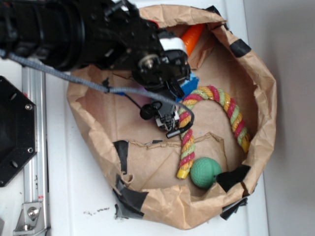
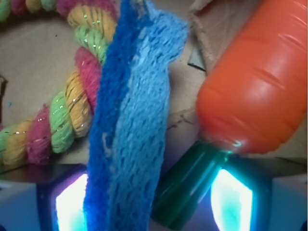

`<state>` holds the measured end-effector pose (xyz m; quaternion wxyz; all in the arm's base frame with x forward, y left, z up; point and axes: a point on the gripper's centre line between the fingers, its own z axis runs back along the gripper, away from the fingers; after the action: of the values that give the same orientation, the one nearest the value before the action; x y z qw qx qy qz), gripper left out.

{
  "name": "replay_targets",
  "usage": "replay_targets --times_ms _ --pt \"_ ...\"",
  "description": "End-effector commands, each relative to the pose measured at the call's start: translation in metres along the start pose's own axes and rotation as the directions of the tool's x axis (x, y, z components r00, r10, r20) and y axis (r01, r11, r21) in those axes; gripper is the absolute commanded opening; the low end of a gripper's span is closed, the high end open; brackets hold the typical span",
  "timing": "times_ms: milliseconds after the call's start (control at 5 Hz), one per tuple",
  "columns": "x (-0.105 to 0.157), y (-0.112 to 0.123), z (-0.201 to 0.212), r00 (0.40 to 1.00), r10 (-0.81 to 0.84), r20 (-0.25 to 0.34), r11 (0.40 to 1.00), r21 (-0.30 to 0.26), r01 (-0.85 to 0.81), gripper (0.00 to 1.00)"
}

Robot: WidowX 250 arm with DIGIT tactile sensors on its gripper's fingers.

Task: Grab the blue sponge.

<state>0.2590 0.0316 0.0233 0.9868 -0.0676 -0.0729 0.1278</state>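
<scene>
a crumpled brown paper bag [image 1: 256, 73], patched with black tape and folded open into a shallow nest, is seen lying on a white surface [image 1: 74, 196]. the black robot arm is extended over its upper left part, and the gripper [image 1: 170, 86] is lowered inside, largely hidden by its own body in the exterior view. the bright blue flat bar of porous foam, the blue sponge [image 2: 127, 130], is shown in the wrist view standing on edge and running up from between the two lit finger pads [image 2: 70, 204]; whether the jaws are pressed against it cannot be told. in the exterior view only a small blue corner [image 1: 191, 84] is visible just beside the gripper. an orange plastic toy carrot with a green stem [image 2: 255, 82] is seen just right of the sponge. a curved twisted rope toy in pink, yellow and green [image 1: 231, 110] is laid to the sponge's other side, and a green rubber ball [image 1: 205, 172] is rested near the rope's lower end.
</scene>
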Motion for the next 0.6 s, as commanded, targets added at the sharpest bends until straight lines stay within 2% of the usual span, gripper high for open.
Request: replay_targets --times_ms 0,200,400 --pt "0.012 -0.023 0.068 0.976 -0.200 0.082 0.980 0.009 0.200 0.00" --pt "-0.001 -0.047 0.101 0.936 -0.349 0.053 0.937 0.036 0.347 0.00" --pt "-0.002 -0.054 0.128 0.916 -0.399 0.049 0.916 0.062 0.396 0.00"
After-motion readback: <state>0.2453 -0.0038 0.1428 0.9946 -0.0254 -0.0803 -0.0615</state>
